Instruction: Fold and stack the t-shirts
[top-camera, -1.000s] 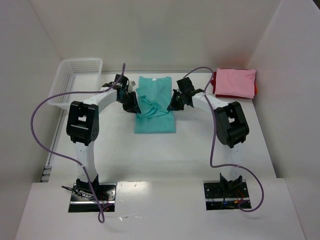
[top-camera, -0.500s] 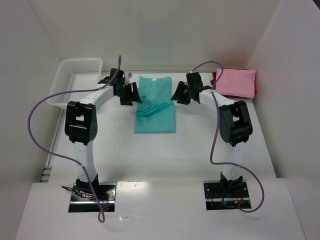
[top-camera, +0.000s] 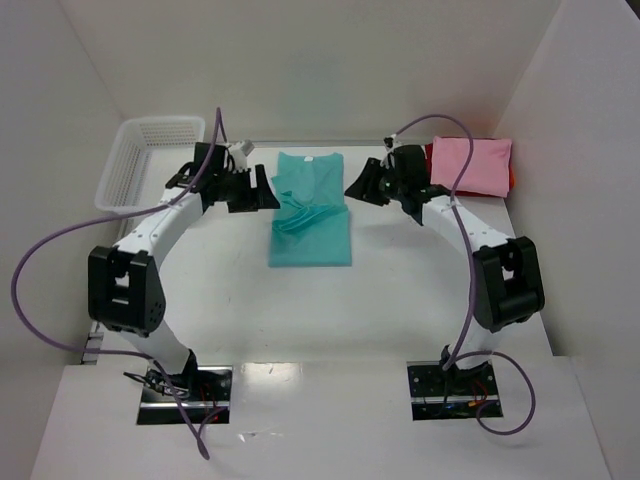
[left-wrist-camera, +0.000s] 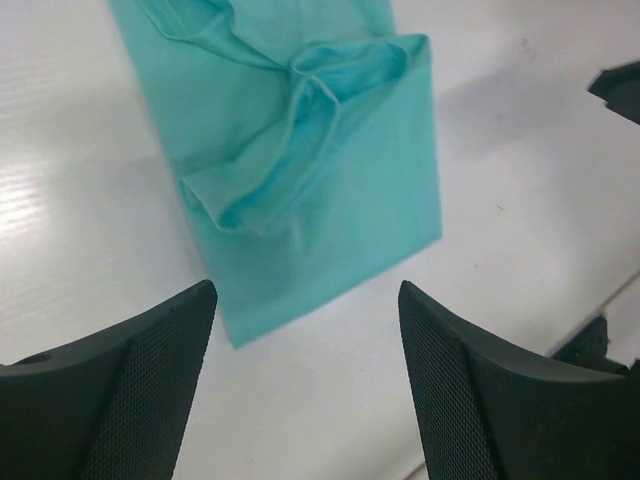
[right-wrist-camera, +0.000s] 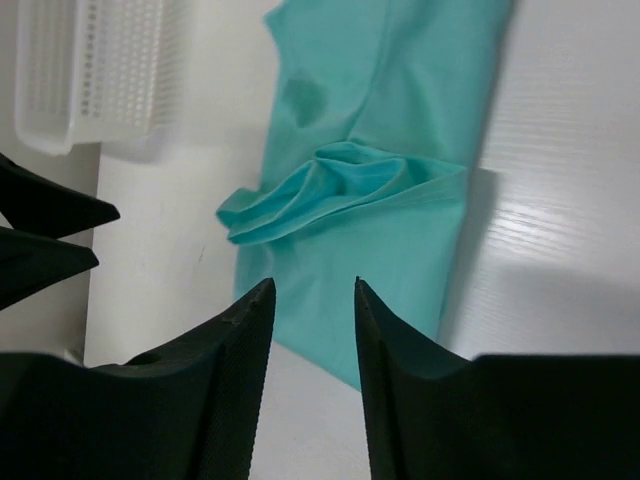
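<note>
While a basket sits at the bench's far left, the left jaws hang released, gripping nothing, just left of the teal shirt, which lies flat at centre with bunched folds. The right jaws, likewise released and empty, hover just right of it. A folded pink shirt rests atop a red shirt at far right.

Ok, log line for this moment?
left gripper open, empty | right gripper open, empty | teal shirt flat, sleeves bunched centre | pink shirt folded aside

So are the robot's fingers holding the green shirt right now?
No, nothing is held. The left fingers and right fingers are open and empty, beside the teal t-shirt.
</note>
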